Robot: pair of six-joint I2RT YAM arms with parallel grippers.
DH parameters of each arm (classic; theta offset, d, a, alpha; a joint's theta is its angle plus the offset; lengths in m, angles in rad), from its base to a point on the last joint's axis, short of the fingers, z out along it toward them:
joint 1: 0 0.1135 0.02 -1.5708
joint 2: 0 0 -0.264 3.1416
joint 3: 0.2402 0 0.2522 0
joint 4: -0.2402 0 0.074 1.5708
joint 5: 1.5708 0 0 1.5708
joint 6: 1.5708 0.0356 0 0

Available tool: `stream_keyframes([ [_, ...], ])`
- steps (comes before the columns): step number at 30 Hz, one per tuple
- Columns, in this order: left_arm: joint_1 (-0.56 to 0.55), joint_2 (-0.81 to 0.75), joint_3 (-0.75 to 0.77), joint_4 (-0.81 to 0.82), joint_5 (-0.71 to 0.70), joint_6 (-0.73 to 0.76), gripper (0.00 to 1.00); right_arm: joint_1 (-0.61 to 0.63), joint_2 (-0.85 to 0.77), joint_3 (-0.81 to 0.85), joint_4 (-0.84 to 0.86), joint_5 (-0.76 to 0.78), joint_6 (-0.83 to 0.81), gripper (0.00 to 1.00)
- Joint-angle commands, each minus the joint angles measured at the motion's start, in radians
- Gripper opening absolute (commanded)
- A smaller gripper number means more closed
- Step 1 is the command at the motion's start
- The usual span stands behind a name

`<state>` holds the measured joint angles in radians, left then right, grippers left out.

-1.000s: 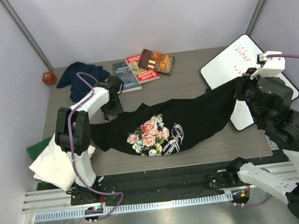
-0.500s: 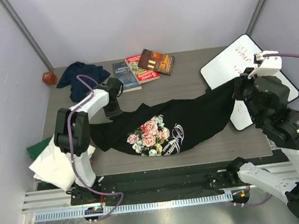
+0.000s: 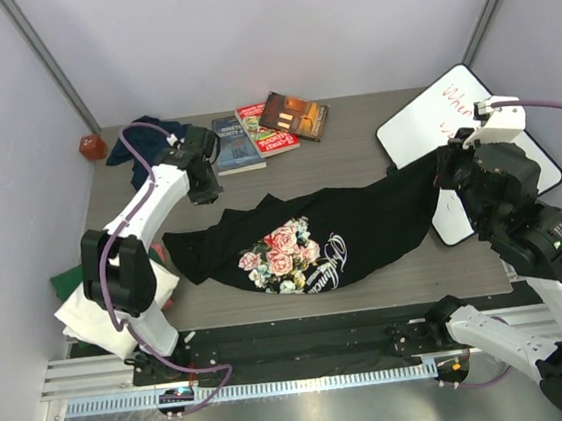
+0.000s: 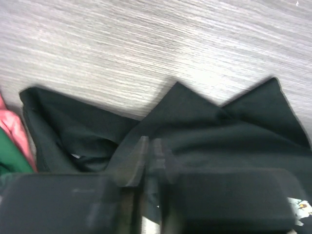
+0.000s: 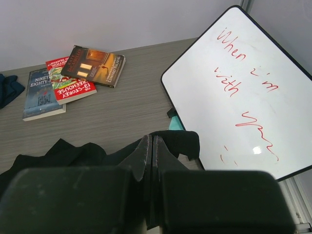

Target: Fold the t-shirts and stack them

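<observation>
Left gripper (image 3: 205, 183): jaws pressed together above the left edge of the big black rose-print cloth t-shirt (image 3: 304, 238); can't tell whether they nip fabric. The shirt sprawls across the grey wood-grain tabletop (image 3: 355, 152). It looks soft, light and floppy, best pinched at corners or shoulders. Right gripper (image 3: 446, 171): jaws clamped on its raised right end.
</observation>
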<state>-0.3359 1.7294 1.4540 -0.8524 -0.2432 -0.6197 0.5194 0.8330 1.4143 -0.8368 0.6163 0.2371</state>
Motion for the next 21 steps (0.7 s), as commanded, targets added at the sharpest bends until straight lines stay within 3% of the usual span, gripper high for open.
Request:
stream_keyframes([
  [1, 0.009, 0.021, 0.049, -0.077, 0.021, 0.021, 0.30, -0.001, 0.009, 0.003, 0.065, -0.006, 0.008, 0.01],
  [3, 0.011, 0.016, 0.019, -0.070, 0.015, 0.018, 0.55, -0.001, 0.009, 0.002, 0.067, -0.010, 0.008, 0.01],
  [5, 0.020, 0.006, -0.007, -0.051, 0.019, 0.014, 0.62, -0.001, 0.002, -0.003, 0.067, -0.009, 0.007, 0.01],
  [21, 0.052, 0.059, -0.139, 0.012, 0.154, 0.008, 0.59, -0.001, -0.002, -0.017, 0.067, -0.012, 0.013, 0.01],
])
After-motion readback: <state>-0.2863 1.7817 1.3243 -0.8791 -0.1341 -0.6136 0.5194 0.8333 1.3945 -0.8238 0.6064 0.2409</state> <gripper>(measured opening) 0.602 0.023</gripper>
